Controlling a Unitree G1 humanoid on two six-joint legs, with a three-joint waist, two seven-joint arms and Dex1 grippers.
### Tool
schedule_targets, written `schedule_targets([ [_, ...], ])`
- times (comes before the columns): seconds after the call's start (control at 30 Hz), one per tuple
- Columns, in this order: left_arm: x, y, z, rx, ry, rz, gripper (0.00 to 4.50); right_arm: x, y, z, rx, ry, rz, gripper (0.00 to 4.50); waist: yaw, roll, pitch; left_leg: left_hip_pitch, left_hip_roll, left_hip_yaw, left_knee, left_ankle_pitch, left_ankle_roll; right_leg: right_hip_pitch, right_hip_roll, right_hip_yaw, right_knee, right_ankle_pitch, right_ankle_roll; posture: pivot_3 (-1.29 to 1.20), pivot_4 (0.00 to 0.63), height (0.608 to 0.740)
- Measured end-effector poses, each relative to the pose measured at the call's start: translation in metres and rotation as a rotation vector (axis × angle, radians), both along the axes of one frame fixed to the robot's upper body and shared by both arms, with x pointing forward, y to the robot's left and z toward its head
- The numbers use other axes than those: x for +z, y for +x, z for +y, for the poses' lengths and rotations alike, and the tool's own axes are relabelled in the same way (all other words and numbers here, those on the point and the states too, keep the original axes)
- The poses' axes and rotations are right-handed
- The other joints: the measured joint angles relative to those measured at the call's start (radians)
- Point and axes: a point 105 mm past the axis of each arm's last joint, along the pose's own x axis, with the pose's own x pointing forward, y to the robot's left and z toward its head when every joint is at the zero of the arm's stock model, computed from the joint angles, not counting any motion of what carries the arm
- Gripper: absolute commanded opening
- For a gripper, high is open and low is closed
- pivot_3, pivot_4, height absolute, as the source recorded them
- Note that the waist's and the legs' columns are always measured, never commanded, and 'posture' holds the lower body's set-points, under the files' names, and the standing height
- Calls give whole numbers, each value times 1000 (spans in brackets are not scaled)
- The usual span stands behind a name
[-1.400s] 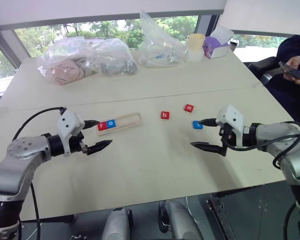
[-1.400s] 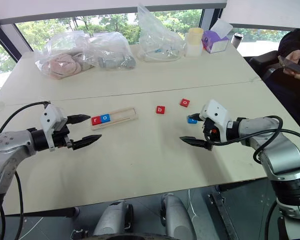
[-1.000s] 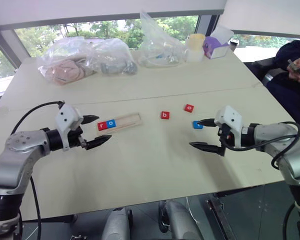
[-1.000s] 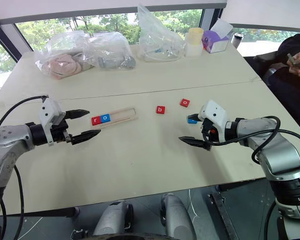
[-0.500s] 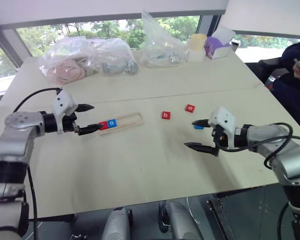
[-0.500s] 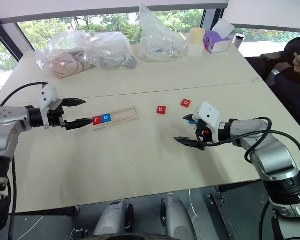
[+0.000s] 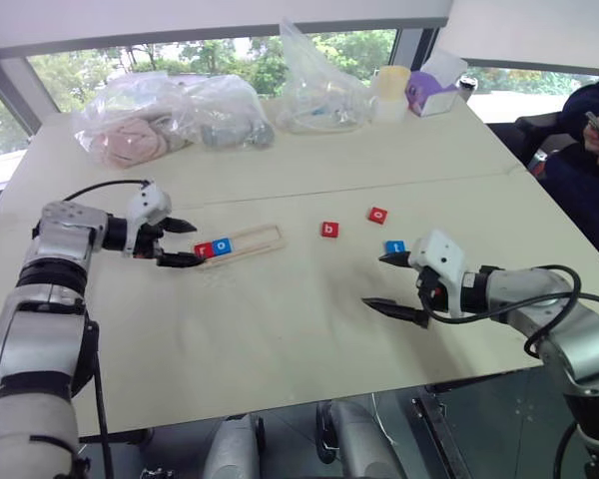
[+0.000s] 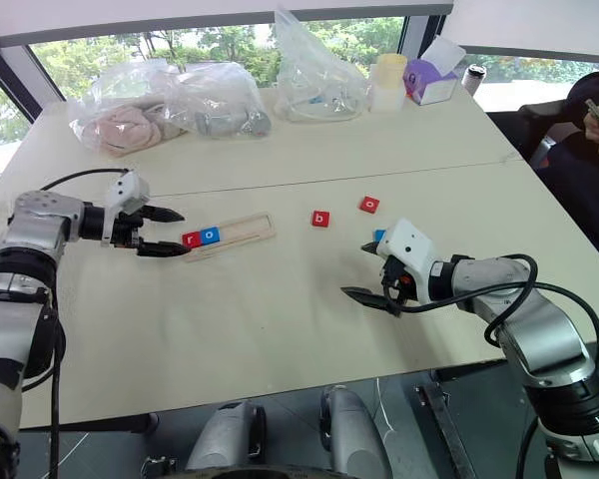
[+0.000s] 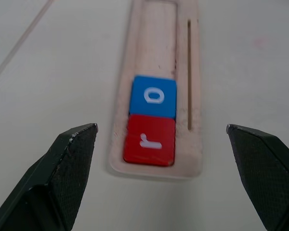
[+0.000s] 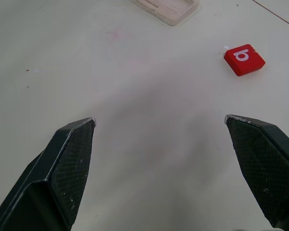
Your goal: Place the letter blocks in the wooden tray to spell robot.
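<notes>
The wooden tray (image 7: 252, 239) lies left of centre, with a red r block (image 7: 203, 250) and a blue o block (image 7: 222, 245) at its left end. In the left wrist view both blocks, r (image 9: 149, 144) and o (image 9: 154, 96), lie between the fingers. My left gripper (image 7: 198, 243) is open at the tray's left end, low over the table. A red b block (image 7: 328, 230), a red o block (image 7: 378, 215) and a blue t block (image 7: 395, 246) lie loose to the right. My right gripper (image 7: 372, 281) is open and empty, just short of the t block. The b block (image 10: 244, 59) lies ahead of it.
Three plastic bags (image 7: 130, 128) (image 7: 225, 112) (image 7: 319, 90), a pale cup (image 7: 389, 93) and a purple box (image 7: 434, 86) stand along the table's far side. A person (image 7: 589, 130) sits at the right edge. Bare tabletop (image 7: 280, 319) lies between the grippers and the near edge.
My left gripper has reached forward and down to the tray's left end, its fingers now either side of the r block. The right gripper drifted slightly back, so the t block shows fully.
</notes>
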Motion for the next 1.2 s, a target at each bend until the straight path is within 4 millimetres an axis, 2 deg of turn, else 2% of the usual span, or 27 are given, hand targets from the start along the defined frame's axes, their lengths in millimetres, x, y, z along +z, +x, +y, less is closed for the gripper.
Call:
schedule_targets([
  [0.73,-17,13,-12,-2,134,-82,4500,2,-7,-4,-22,-19,1,4441,1,0,0,2,0,0,1,0,0,1,0,0,3,0,0,0,150,740],
  [0.9,-21,16,-11,20,163,-89,4500,2,-7,-5,-25,-26,2,4441,2,-1,-1,13,0,0,0,0,0,10,0,1,6,-1,0,0,150,740],
  [1.2,-25,16,-9,38,178,-62,4500,2,-7,-5,-32,-28,-5,4441,-1,0,-2,15,0,0,0,0,0,18,0,0,6,-3,-4,0,150,740],
])
